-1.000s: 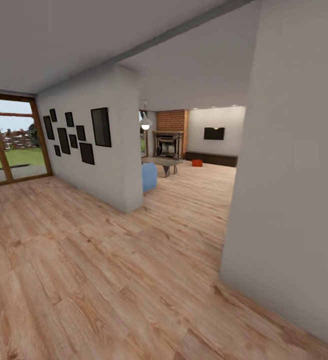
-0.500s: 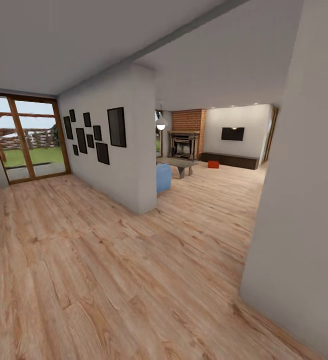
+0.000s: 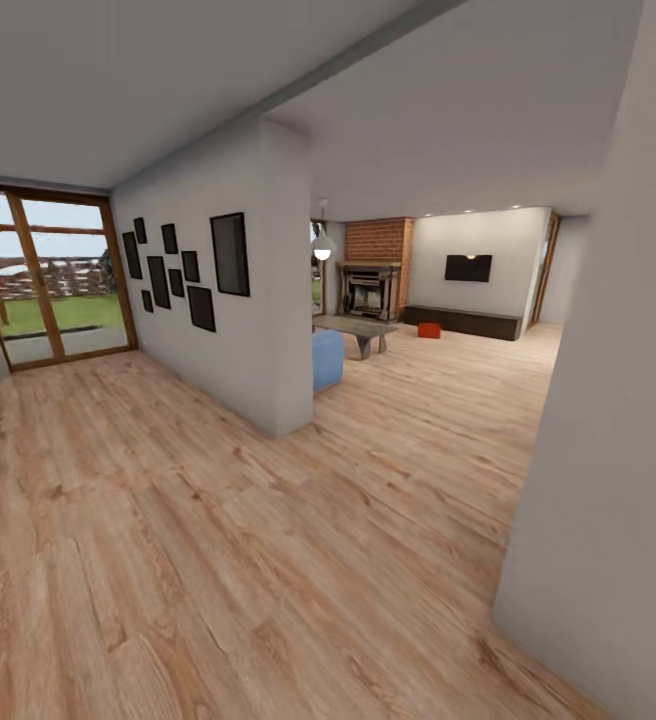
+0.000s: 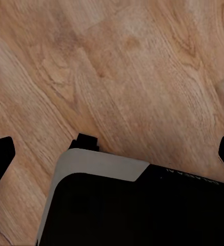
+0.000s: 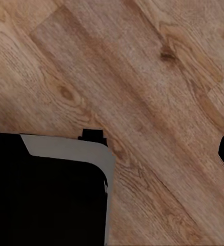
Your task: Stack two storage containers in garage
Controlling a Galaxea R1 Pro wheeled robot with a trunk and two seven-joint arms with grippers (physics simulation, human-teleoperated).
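While both grippers hang wide open and empty, approach step: storage container (image 3: 428, 329) sits centre-right by fireplace (image 3: 372, 268); drive there next.

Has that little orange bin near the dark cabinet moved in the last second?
No. The bin keeps its place on the floor before the cabinet, right of the fireplace; only the camera turned.

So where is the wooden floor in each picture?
Head view: the light wood plank floor covers the lower half and runs back to the red-brick fireplace.
Left wrist view: the planks spread behind the black-and-grey robot body.
Right wrist view: the planks spread beside that body.
Shared landmark: the wood grain.
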